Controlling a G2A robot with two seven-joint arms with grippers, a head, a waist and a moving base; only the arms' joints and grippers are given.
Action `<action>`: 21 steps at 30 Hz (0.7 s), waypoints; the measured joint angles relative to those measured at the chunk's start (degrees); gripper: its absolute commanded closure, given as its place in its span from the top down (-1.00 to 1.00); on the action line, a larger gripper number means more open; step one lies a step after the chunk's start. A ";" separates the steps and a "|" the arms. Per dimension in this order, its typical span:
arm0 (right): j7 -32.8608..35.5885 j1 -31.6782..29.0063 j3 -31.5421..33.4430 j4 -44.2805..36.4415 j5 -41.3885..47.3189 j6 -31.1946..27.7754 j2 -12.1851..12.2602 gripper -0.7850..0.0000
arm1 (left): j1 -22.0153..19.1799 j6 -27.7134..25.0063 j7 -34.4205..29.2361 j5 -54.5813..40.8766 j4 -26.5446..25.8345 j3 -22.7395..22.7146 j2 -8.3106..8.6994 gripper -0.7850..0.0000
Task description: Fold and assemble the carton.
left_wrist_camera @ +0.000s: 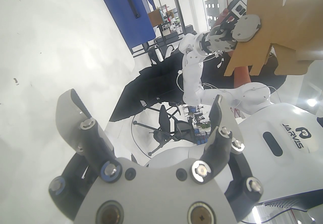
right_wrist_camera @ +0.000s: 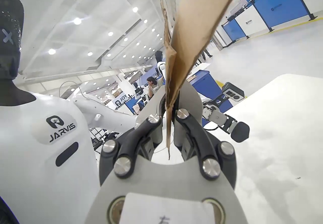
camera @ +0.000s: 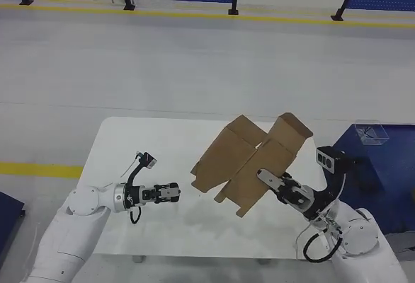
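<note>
1. The flattened brown cardboard carton [camera: 253, 166] hangs tilted in the air over the right half of the white rectangular table [camera: 144, 152].
2. The right gripper [right_wrist_camera: 168, 98] is clamped on the carton's edge nearest the robot, one finger on either face.
3. The left gripper [left_wrist_camera: 142, 98] hovers well above the table's left side, spread wide with nothing between its fingers, well apart from the carton.

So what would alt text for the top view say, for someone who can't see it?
The right gripper holds a flat brown carton tilted above a white table; the left gripper is open and apart from it.
</note>
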 measured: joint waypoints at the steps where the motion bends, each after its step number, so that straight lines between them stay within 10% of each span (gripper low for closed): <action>1: 0.65 -0.44 -0.60 -0.57 -0.12 1.10 -0.01 -1.00 | 0.00 0.00 0.00 0.00 0.00 0.00 0.00 1.00; 6: 1.59 -1.43 -1.70 -5.81 15.67 11.75 -0.08 -1.00 | 0.00 0.00 0.00 0.00 0.00 0.00 0.00 1.00; 21: -8.40 5.84 -10.73 7.37 111.11 74.56 -1.50 -1.00 | 0.00 0.00 0.00 0.00 0.00 0.00 0.00 1.00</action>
